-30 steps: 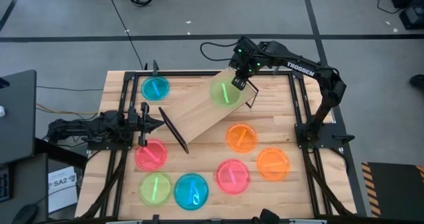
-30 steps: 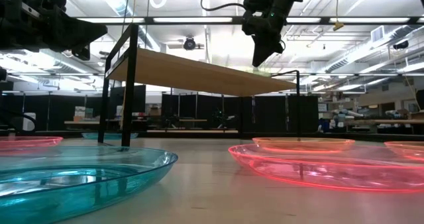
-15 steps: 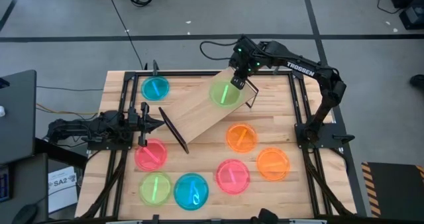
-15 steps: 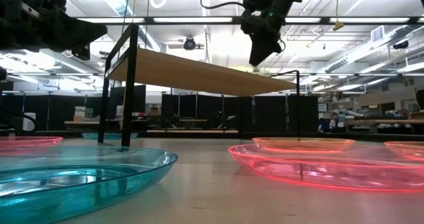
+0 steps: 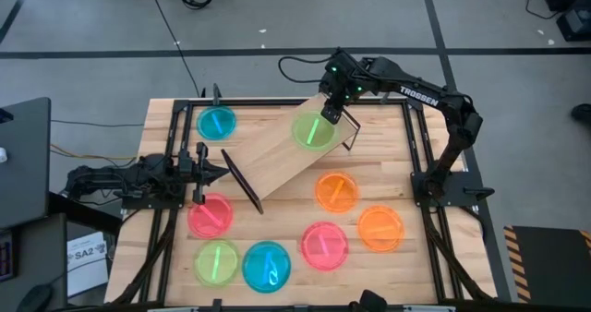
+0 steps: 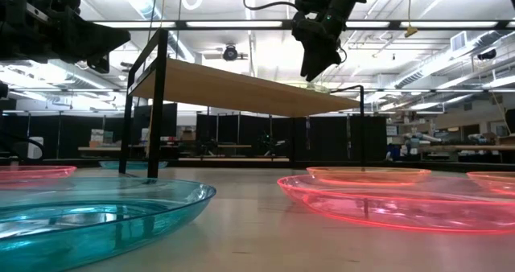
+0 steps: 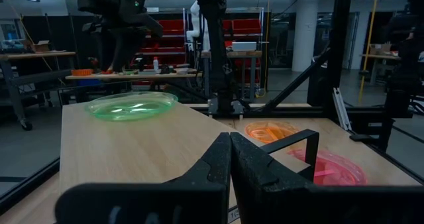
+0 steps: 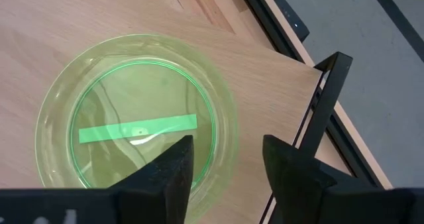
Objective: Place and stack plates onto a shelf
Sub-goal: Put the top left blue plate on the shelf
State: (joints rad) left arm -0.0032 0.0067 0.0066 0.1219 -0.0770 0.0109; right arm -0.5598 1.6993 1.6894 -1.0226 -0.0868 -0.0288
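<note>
Right gripper [image 5: 329, 114] over the far right end of the shelf [image 5: 277, 150], fingers [image 8: 173, 168] spread apart with nothing between them, poised just above the rim of the green plate [image 5: 314, 129]. That plate lies flat on the shelf board near its right-hand wire leg [image 8: 324, 101]. Compared with a second ago: the gripper has opened wider, its tip sitting at the same height above the board in the low view [image 6: 315, 63]; the green plate has not shifted on the board. Nothing else on the table has moved. Shelf stands angled across the tabletop [image 5: 388, 187]. Remaining plates on the tabletop: a blue plate [image 5: 217, 123] at the far left corner, a pink plate [image 5: 211, 214] at left below the shelf, a second green plate [image 5: 217, 263] and a second blue plate [image 5: 267, 265] along the near edge, a second pink plate [image 5: 324, 245] beside them, and two orange plates [image 5: 337, 191] [image 5: 380, 227] at right. Left gripper [image 7: 230, 164] waits at the table's left edge as before, fingers pressed together, holding nothing, pointed toward the shelf.
</note>
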